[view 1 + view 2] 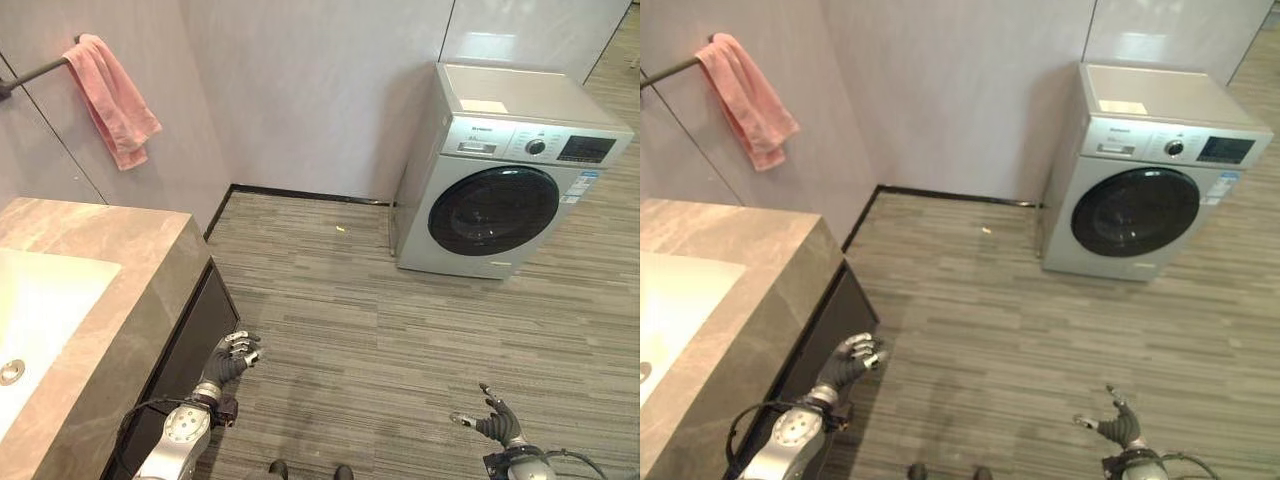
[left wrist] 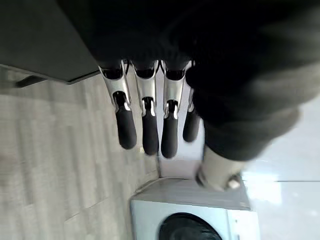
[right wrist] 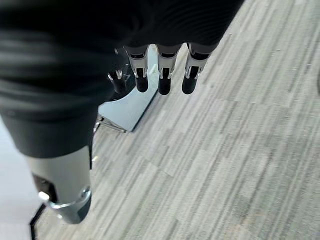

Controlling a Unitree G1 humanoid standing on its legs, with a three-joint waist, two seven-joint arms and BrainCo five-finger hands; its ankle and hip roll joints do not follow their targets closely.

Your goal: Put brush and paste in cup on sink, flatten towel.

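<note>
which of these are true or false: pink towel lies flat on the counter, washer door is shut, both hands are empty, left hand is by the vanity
1. The pink cloth towel lies flat on the counter. False: it hangs bunched over a dark wall bar.
2. The round dark door of the silver-grey washing machine is shut. True.
3. Both hands hold something. False: the left hand and right hand hang open over the grey wood-look floor.
4. The left hand is beside the stone-topped vanity. True.

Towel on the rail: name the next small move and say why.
Probably raise the left hand toward the pink towel. It hangs bunched over the end of the wall rail above the counter, while both the left and the right hand hang low, open, holding nothing.
</note>
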